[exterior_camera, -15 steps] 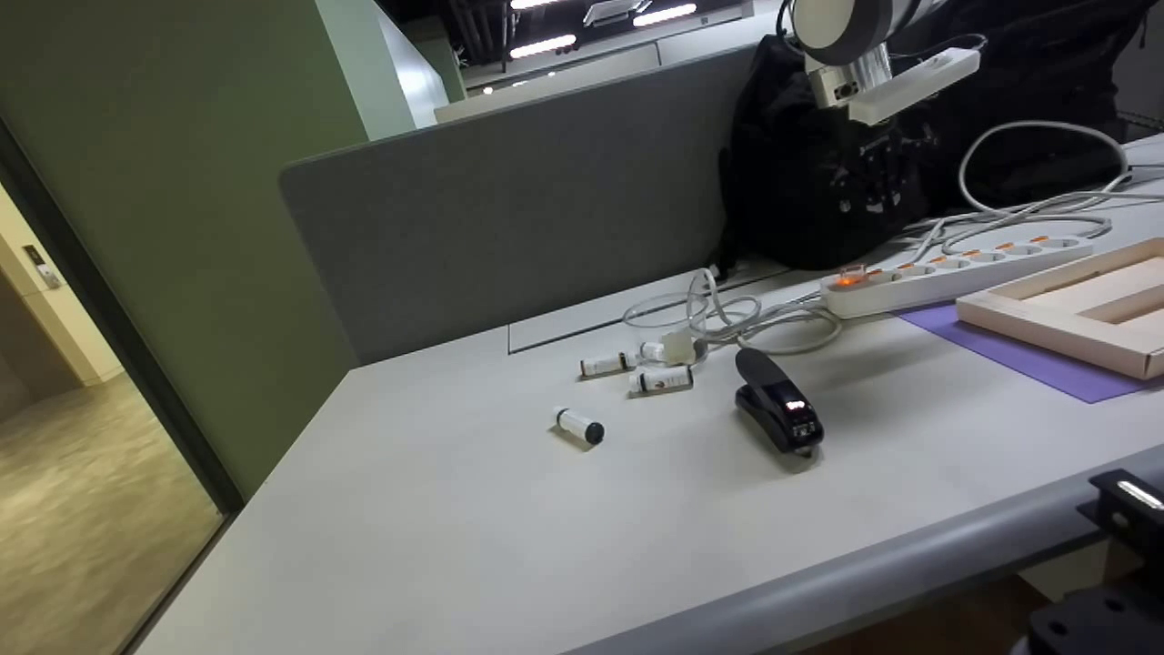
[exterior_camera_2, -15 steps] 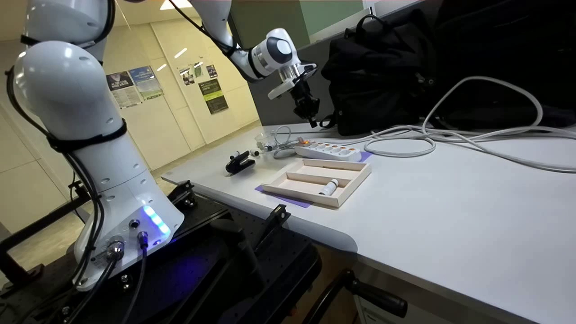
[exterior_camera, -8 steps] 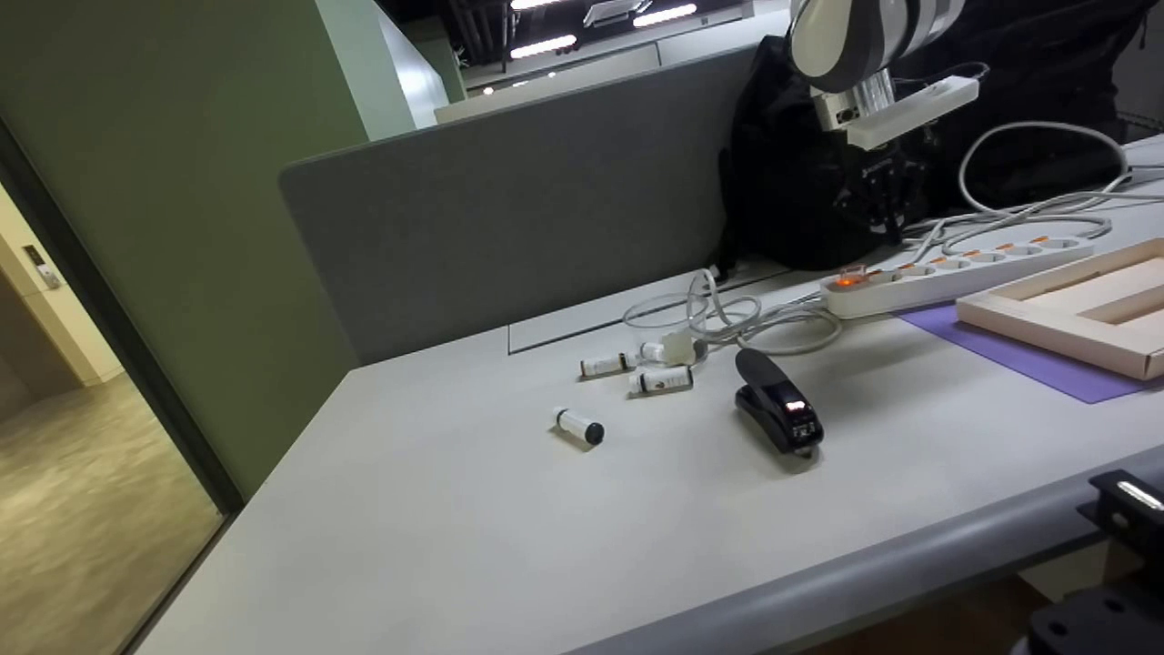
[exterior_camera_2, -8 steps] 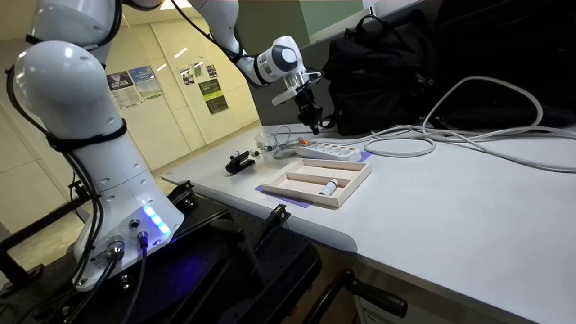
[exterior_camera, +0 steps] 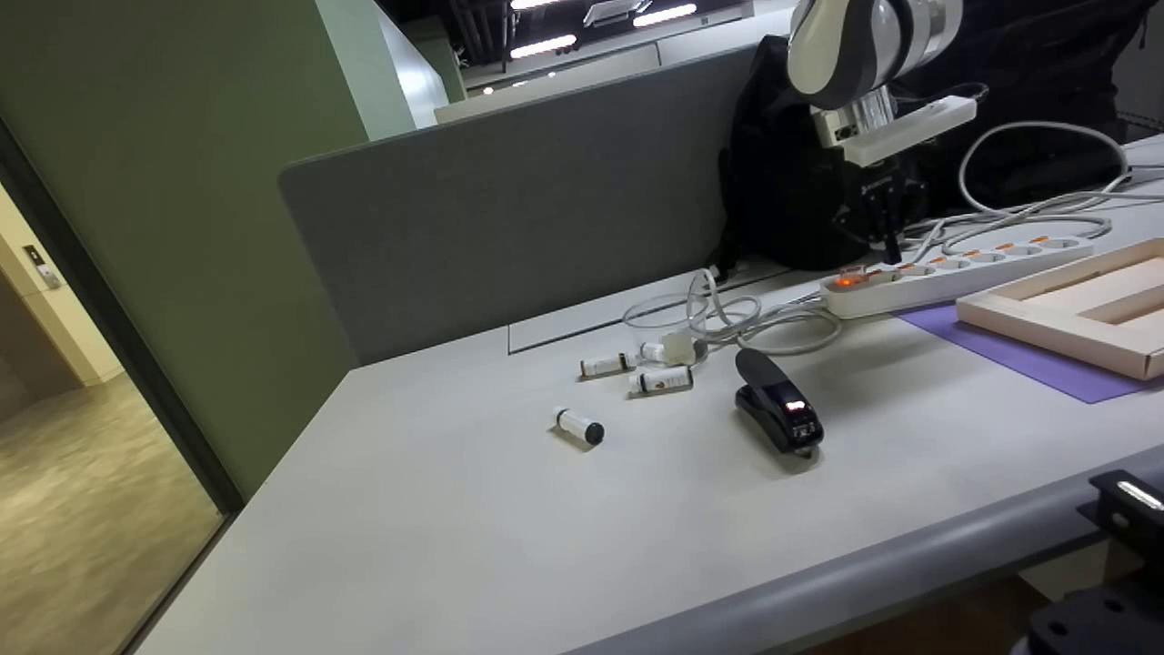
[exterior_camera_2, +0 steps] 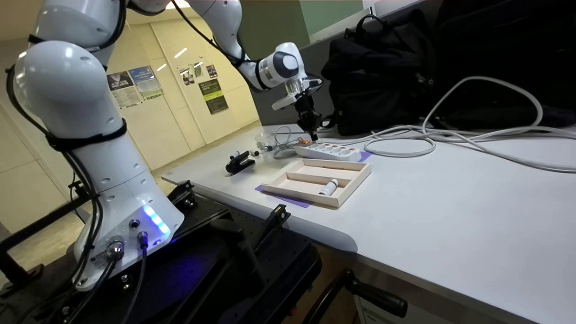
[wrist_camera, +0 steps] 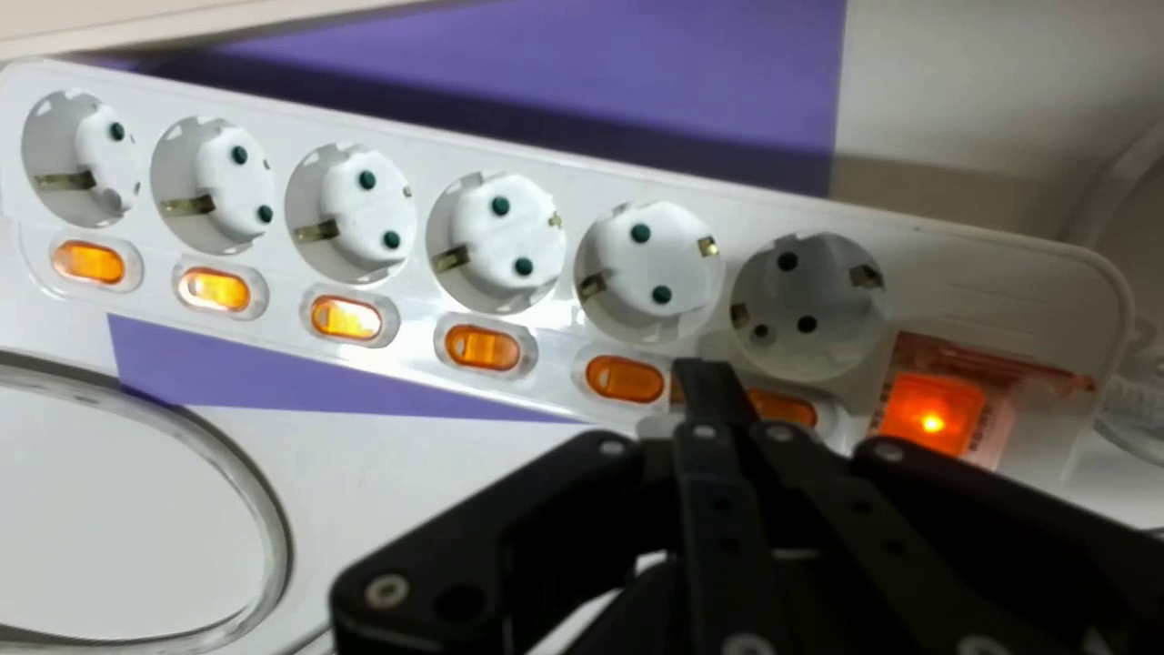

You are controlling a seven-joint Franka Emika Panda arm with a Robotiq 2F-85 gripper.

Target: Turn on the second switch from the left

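Over the white power strip (wrist_camera: pixel 964 264), my gripper (wrist_camera: pixel 718 396), fingers together, partly hides the orange rocker switch (wrist_camera: pixel 784 408) beside the glowing red switch (wrist_camera: pixel 932 414); reaching seems done, pressing apparently remains.

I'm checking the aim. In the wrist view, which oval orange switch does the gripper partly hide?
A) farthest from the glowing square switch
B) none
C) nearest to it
C: the gripper covers the left end of the oval switch next to the glowing square switch, with orange showing at the right side.
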